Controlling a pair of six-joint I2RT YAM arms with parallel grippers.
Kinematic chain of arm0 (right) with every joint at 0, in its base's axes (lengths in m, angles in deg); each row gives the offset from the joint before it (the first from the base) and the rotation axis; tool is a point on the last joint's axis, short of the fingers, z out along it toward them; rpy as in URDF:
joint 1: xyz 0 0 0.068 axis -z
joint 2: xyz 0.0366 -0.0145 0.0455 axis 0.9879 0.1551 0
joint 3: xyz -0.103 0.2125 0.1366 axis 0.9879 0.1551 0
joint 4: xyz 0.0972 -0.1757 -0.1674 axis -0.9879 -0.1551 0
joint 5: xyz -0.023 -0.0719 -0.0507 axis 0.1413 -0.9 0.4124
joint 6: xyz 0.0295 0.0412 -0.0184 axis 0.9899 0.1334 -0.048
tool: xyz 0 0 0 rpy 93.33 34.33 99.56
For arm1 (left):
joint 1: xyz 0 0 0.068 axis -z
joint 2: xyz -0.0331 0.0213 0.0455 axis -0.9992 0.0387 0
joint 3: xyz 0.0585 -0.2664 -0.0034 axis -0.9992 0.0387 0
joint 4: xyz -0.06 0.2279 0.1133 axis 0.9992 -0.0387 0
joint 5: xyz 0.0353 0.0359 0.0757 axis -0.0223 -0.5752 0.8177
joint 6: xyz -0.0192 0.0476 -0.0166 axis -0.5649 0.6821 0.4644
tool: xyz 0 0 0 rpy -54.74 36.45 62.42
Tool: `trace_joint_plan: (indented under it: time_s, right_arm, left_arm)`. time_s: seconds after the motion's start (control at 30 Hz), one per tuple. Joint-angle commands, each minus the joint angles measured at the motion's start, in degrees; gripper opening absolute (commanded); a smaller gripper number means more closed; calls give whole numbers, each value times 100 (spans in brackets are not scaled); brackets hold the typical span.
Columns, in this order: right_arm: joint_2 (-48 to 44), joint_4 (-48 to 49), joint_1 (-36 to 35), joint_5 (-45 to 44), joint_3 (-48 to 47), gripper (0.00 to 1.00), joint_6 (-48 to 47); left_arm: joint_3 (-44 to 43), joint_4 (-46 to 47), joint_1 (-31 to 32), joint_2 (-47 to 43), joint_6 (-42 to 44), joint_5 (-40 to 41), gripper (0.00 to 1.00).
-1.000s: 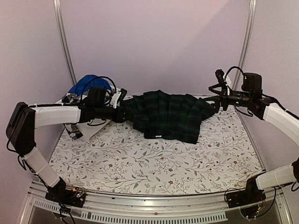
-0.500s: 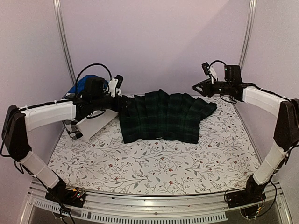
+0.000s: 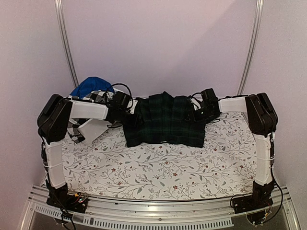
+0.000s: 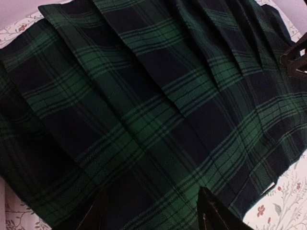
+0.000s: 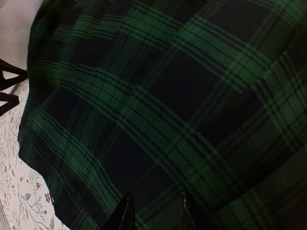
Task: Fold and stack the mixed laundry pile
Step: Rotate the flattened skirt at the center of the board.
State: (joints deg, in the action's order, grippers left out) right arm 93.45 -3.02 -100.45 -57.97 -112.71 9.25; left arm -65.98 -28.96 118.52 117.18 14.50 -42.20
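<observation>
The dark green-navy tartan garment (image 3: 163, 125) lies spread flat at the back middle of the floral table. It fills the left wrist view (image 4: 144, 96) and the right wrist view (image 5: 168, 96). My left gripper (image 3: 130, 111) hovers over its left edge, jaws part open (image 4: 151, 215), nothing between them. My right gripper (image 3: 195, 115) is over its right part, jaws narrowly apart (image 5: 154, 215), with flat cloth below and none pinched. At back left, a bright blue garment (image 3: 88, 86) and a black-and-white checked shirt (image 3: 98, 96) are heaped together.
A white plastic tub (image 3: 93, 128) leans tipped at the back left, below the blue and checked heap. The floral tablecloth (image 3: 158, 172) runs forward to the metal rail (image 3: 153, 211). Walls stand close on three sides, with two metal poles at the back.
The right arm swung inward from the tartan garment's right end to above it. The left gripper let go and opened. The right jaws narrowed. The garment settled flat.
</observation>
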Motion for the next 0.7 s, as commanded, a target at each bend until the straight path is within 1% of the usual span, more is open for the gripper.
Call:
trace_joint_plan:
  time_s: [0.0,0.13,0.27,0.4,0.57,0.63,0.67]
  right_arm:
    - [324,-482,-28,-229,203,30,329]
    - [86,-480,-192,-208,1006,30,582]
    - [-469,-366,-274,-64,2087,31,949]
    - [-1103,-165,-484,61,3169,32,1306]
    - [-1773,421,-1194,302,4507,34,2057]
    - [-1959,720,-1627,380,4840,34,2474]
    - [-2043,873,-1973,423,4936,34,2705]
  left_arm:
    - [-117,-365,24,287,-235,-73,62]
    - [143,-467,52,233,-376,-17,62]
    - [430,-518,59,94,-461,75,63]
    - [522,-664,94,107,-448,84,64]
    - [398,-735,135,306,-334,-26,65]
    - [127,-793,128,492,-213,-79,65]
    - [-75,-821,121,644,-137,-83,65]
